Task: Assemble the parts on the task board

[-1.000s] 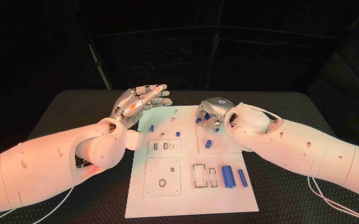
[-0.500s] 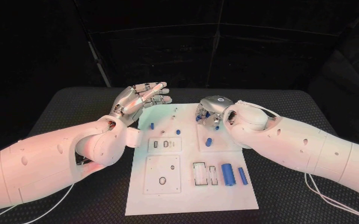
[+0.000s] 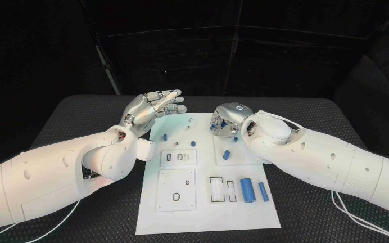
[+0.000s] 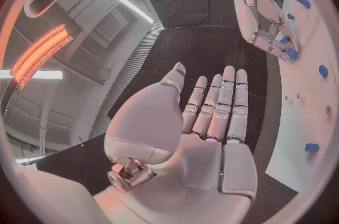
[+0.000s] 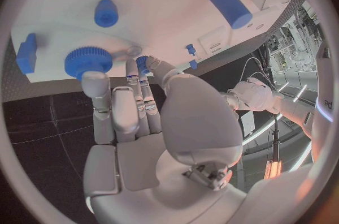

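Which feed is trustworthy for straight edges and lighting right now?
Head view: task board edges straight, evenly lit against dark surroundings. Left wrist view: fisheye bends the board edge; orange lamp glow tints the left hand. Right wrist view: board curves strongly, right hand shading a blue gear part.

From my station the head view is dim: the backdrop is near black, and the flat white rectangular task board point(image 3: 207, 184) is the brightest surface. Both wrist views bend straight edges into curves. In the left wrist view an orange-red glowing lamp strip point(image 4: 39, 54) tints nearby surfaces warm.
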Robot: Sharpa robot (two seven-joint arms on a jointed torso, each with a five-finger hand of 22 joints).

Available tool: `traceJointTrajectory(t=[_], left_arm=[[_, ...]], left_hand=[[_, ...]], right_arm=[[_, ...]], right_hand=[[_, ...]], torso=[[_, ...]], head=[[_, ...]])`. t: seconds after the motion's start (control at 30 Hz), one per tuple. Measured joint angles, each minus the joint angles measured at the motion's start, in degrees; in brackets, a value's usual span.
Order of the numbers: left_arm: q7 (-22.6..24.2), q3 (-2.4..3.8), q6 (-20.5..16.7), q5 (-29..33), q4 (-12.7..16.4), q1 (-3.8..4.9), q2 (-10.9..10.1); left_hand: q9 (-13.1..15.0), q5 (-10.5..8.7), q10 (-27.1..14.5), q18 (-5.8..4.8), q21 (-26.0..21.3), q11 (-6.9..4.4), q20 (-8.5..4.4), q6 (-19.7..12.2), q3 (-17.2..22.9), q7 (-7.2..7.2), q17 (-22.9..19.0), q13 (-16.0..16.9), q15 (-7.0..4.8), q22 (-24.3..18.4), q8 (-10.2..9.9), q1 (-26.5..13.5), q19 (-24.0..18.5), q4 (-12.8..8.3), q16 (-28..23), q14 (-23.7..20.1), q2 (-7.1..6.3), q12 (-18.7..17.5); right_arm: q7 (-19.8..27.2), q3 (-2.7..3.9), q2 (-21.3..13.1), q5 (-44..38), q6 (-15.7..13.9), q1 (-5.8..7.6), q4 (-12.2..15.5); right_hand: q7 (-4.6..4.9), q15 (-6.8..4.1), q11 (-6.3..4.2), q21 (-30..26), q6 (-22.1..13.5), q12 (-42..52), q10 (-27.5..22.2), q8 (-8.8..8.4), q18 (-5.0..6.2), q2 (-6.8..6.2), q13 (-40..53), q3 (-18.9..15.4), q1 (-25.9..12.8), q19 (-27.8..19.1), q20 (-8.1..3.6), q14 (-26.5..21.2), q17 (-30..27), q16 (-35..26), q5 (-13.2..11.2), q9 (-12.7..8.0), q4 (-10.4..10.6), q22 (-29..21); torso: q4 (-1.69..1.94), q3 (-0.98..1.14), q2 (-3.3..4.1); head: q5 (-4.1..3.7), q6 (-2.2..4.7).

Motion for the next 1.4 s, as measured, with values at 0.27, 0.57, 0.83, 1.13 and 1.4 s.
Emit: traceJointTrajectory(t=[0.27,0.57,0.83,1.13,1.4], left_arm=[[-0.07,0.00,-0.07,-0.01,-0.17,0.22,-0.26],[-0.13,-0.01,-0.16,0.77,-0.13,0.51,-0.60],[-0.14,-0.01,-0.21,1.62,-0.25,0.91,-0.64],[-0.14,-0.01,-0.24,2.00,-0.49,1.26,-0.60],[-0.14,0.00,-0.25,2.14,-0.75,1.49,-0.57]], left_hand=[[-0.08,0.00,0.00,-0.01,0.00,0.00,0.16,0.00,0.15,0.00,-0.06,-0.07,0.00,-0.07,0.00,0.26,0.25,-0.15,0.00,0.00,0.26,0.00],[-0.07,0.00,0.00,-0.01,0.00,0.00,0.16,0.00,0.15,0.00,-0.11,-0.06,0.00,-0.06,0.00,0.26,0.25,-0.15,0.00,0.00,0.26,0.00],[-0.07,0.00,0.00,-0.01,0.00,0.00,0.15,0.00,0.15,0.00,-0.11,-0.06,0.00,-0.12,0.00,0.26,0.25,-0.15,0.00,0.00,0.26,0.00],[-0.12,0.00,0.00,-0.01,0.00,0.00,0.15,0.00,0.15,0.00,-0.11,-0.05,0.00,-0.12,0.00,0.26,0.24,-0.15,0.00,0.00,0.26,0.00],[-0.11,0.00,0.00,-0.01,0.00,0.00,0.15,0.00,0.22,0.00,-0.10,-0.05,0.00,-0.11,0.00,0.26,0.24,-0.40,0.00,0.00,0.26,0.00]], right_arm=[[-0.49,0.01,1.69,0.80,-4.70,0.38,-0.68],[-0.47,0.03,6.24,1.78,-7.39,1.44,-5.01],[0.24,0.02,9.76,2.56,-7.61,1.78,-8.35],[1.05,0.02,11.90,2.92,-6.46,2.05,-11.10],[1.55,-0.54,13.32,2.82,-5.95,2.29,-13.17]], right_hand=[[-0.08,-0.21,-0.20,0.00,0.09,0.00,0.20,0.13,0.00,-0.01,0.08,0.30,0.30,0.21,-0.21,0.21,0.11,0.27,-0.21,0.01,0.17,0.15],[-0.10,-0.21,-0.20,0.00,0.11,0.00,0.20,0.12,0.00,0.04,0.07,0.29,0.35,0.21,-0.21,0.21,0.11,0.27,-0.32,0.01,0.17,0.14],[-0.19,-0.20,-0.20,0.00,0.18,0.00,0.19,-0.05,0.00,0.03,0.07,0.30,0.35,0.21,-0.21,0.21,0.10,0.27,-0.34,0.02,0.18,0.14],[-0.23,-0.20,-0.20,0.00,0.17,0.00,0.19,-0.25,0.00,0.03,0.07,0.44,0.34,0.21,-0.21,0.21,0.10,0.27,-0.46,0.02,0.33,0.05],[-0.11,-0.20,-0.20,0.00,0.30,0.00,0.19,-0.02,0.00,0.03,0.06,0.43,0.34,0.21,-0.21,0.21,0.09,0.27,-0.65,0.02,0.34,0.05]], torso=[[0.07,-0.10,0.14],[0.27,-0.20,0.36],[0.27,-0.29,0.54],[0.27,-0.32,0.63],[0.25,-0.30,0.63]], head=[[0.14,0.44],[0.14,0.40],[0.36,0.20],[0.62,-0.07],[0.79,-0.12]])
